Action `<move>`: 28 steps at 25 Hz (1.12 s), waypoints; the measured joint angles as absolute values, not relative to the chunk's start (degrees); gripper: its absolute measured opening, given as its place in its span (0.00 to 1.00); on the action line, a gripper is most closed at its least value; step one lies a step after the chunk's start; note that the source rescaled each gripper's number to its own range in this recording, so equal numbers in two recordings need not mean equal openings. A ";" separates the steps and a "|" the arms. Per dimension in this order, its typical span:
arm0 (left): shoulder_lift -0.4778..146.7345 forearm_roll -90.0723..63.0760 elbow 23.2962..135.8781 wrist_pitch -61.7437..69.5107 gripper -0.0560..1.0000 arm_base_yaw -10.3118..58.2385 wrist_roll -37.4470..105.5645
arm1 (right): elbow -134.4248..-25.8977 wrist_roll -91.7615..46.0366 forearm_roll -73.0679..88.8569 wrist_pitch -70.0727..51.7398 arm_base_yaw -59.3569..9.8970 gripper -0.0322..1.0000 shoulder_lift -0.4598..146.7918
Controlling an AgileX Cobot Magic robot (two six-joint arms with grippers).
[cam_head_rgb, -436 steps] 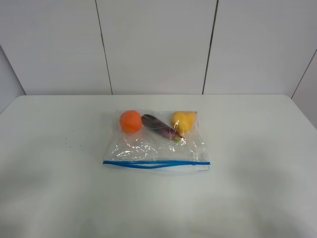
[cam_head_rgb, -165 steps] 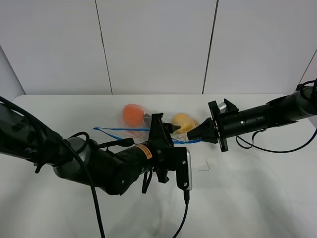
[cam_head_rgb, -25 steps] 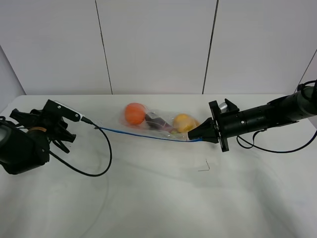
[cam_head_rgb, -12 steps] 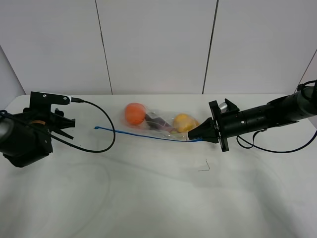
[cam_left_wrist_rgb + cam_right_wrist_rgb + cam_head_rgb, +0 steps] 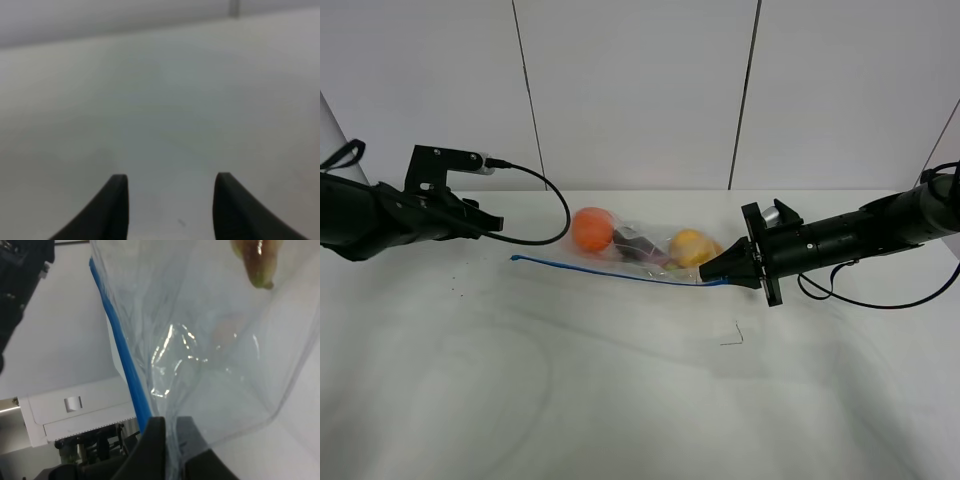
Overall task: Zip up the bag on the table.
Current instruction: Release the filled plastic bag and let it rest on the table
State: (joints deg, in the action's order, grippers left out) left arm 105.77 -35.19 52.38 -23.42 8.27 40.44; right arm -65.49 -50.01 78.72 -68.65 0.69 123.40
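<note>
The left gripper has let go of the free end of the blue zipper strip and drawn back, up and off to the left. Its jaws stand partly apart over the bare table with nothing between them. The right gripper stays clamped shut on the bag at the opposite corner, holding it stretched near the table's middle. The strip now shows as one single line, so the zip looks fully run; only letting go seems left.
</note>
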 joint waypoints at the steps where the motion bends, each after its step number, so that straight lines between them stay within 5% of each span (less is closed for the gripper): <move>1: 104.93 -35.19 53.12 -19.52 0.58 7.66 40.99 | -65.49 -50.01 78.72 -68.65 0.69 0.03 123.40; 5: 101.33 -35.17 53.44 -14.86 0.59 6.51 41.80 | -65.49 -50.01 78.72 -68.65 0.69 0.03 123.40; 9: 98.35 -36.86 53.67 -11.16 0.85 6.05 41.80 | -65.49 -49.89 78.72 -68.65 0.69 0.03 123.40; 12: 97.21 -42.92 54.49 -1.24 0.94 3.95 40.41 | -65.49 -49.31 78.72 -68.65 0.69 0.03 123.40; 17: 96.97 -42.74 57.61 18.67 0.97 -1.38 34.50 | -65.49 -48.93 78.72 -68.65 0.69 0.03 123.40; 28: 96.90 -4.38 70.77 52.72 0.97 -1.95 1.45 | -65.49 -48.89 78.72 -68.65 0.69 0.03 123.40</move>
State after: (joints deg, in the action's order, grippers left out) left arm 96.90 -4.38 70.77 52.72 -1.95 1.45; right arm -65.49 -48.89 78.72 -68.65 0.69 123.40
